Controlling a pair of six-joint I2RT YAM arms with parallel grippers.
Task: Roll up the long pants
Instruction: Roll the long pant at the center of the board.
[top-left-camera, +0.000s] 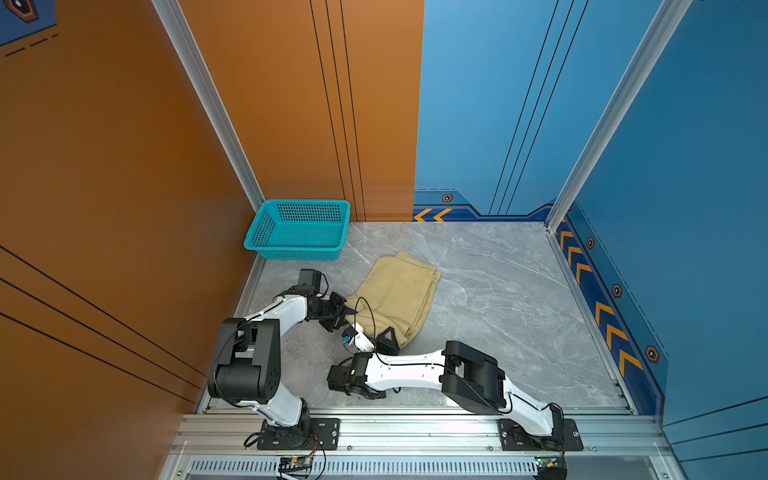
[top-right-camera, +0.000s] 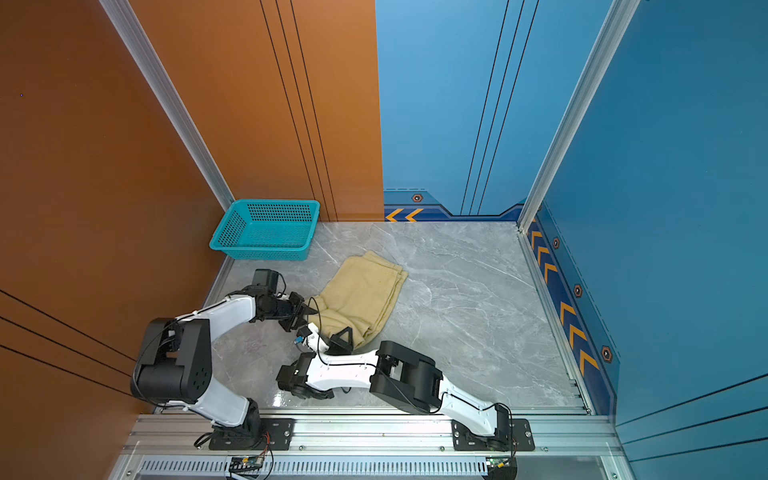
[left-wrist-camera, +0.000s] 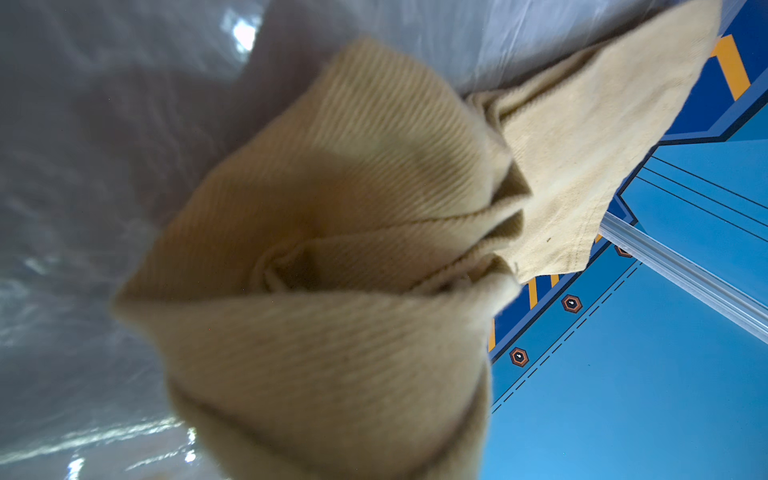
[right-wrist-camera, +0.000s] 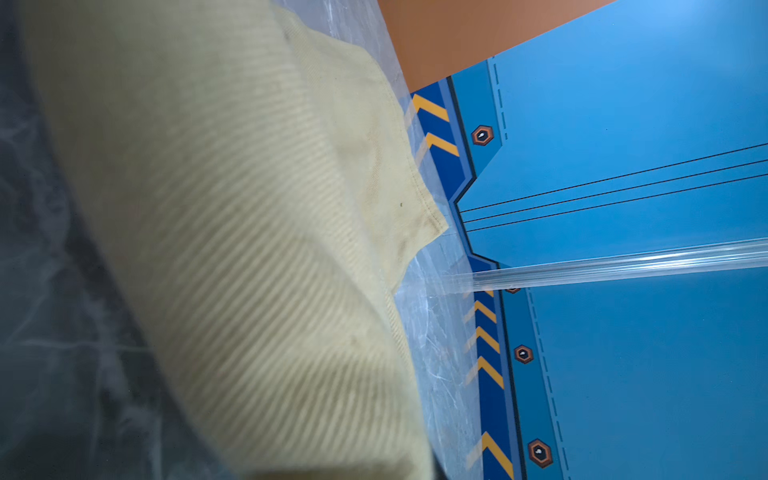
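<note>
- Locate the long pants (top-left-camera: 399, 295) on the grey marbled table (top-left-camera: 498, 311), folded into a narrow stack of layers. The far end lies near the teal basket (top-left-camera: 291, 251) but apart from it.
- Check the left gripper (top-left-camera: 348, 312) at the near left corner of the pants. In the left wrist view the cloth (left-wrist-camera: 332, 249) puckers into tight folds close to the lens. Read this gripper as clenched on the pants.
- Check the right gripper (top-left-camera: 392, 338) at the near edge of the pants. Its fingertips cannot be made out in any view, so you cannot tell whether it grips or is released.
</note>
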